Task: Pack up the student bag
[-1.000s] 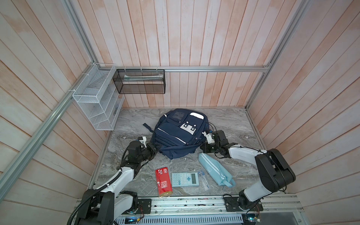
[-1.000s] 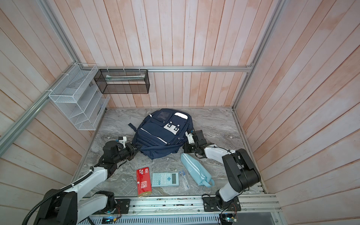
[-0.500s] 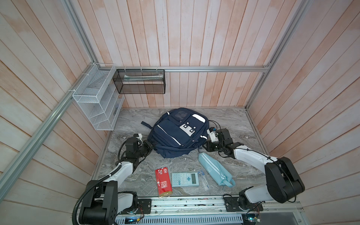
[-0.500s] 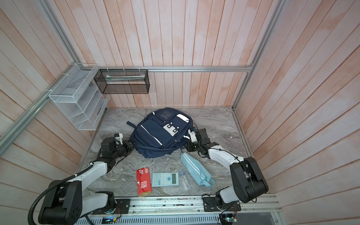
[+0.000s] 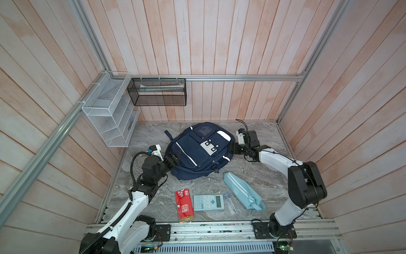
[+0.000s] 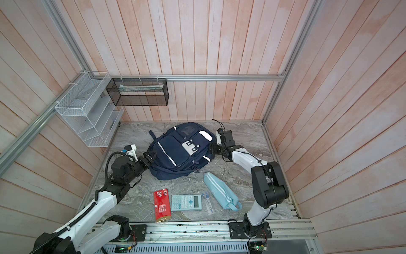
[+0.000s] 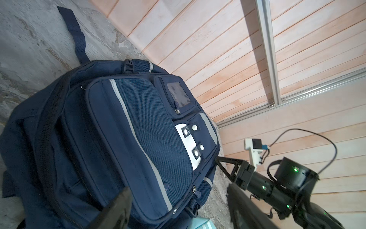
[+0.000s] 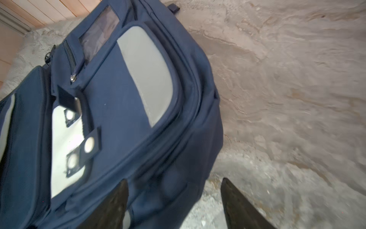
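As only the top views show, calculator point(image 5: 208, 202) lies near student bag point(image 5: 197, 151).

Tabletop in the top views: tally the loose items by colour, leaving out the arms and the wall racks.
Navy: 1, the student bag
Red: 1, the red packet
Light blue: 2, the calculator and the pencil pouch
Clear: 1, the pen sleeve
Total: 5
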You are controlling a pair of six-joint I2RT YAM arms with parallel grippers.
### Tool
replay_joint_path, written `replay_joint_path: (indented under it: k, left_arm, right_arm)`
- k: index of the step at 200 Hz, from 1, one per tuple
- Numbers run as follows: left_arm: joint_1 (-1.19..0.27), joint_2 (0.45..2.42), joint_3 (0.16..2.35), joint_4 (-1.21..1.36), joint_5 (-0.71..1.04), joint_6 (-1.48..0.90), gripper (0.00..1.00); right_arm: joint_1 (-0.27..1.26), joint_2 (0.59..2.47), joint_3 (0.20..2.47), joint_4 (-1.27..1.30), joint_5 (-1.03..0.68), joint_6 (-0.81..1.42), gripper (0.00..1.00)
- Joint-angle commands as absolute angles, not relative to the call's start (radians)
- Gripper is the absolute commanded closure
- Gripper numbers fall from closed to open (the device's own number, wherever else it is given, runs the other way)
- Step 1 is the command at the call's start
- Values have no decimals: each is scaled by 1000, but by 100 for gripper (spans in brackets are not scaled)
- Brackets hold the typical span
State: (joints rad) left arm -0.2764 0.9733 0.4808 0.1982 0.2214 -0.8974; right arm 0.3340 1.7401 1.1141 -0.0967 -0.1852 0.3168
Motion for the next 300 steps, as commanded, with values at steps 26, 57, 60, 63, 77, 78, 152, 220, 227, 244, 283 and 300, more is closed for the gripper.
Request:
replay_joint_path:
  k: [26,57,60,63,77,78,152,220,227,244,283,300]
  left_arm:
    - [-336,1265,440,392,228,-982,41]
    - [-276,1467,517,476,248,-945,45]
    - [-265,1483,534,475,254,-939,45]
    - [-251,1496,550,473,261,-931,45]
    - [-187,1539,616,457,318,-923,47]
    - [-183,1539,619,458,323,-923,47]
    - [-224,1246,632,252,218,-833,0]
    - [-537,1189,567,205,129,-827,23]
    - [-550,1205,560,214,122,-843,25]
    - [-589,1237,540,267,96,-865,27]
    - [-637,1315,509,319,28,-890,29]
    - [-638,1332,515,311,-9,-872,31]
  right_arm:
    - [372,1753,1040,-104,-331,343,51]
    - [418,1629,901,-105,-383,314,57]
    - [421,1615,891,-101,-395,307,56]
    - [422,1602,880,-99,-401,301,54]
    - [440,1547,877,-149,-329,267,45]
    - [442,1544,879,-154,-318,265,45]
    - [580,1311,898,-41,-116,12,26]
    - [626,1715,1215,-388,-169,-402,35]
    - [636,1743,1225,-419,-139,-416,35]
    - [642,1776,1212,-445,-128,-404,35]
    - [669,1780,1142,-360,-90,-381,32]
    - [692,1796,1162,-363,-43,-366,29]
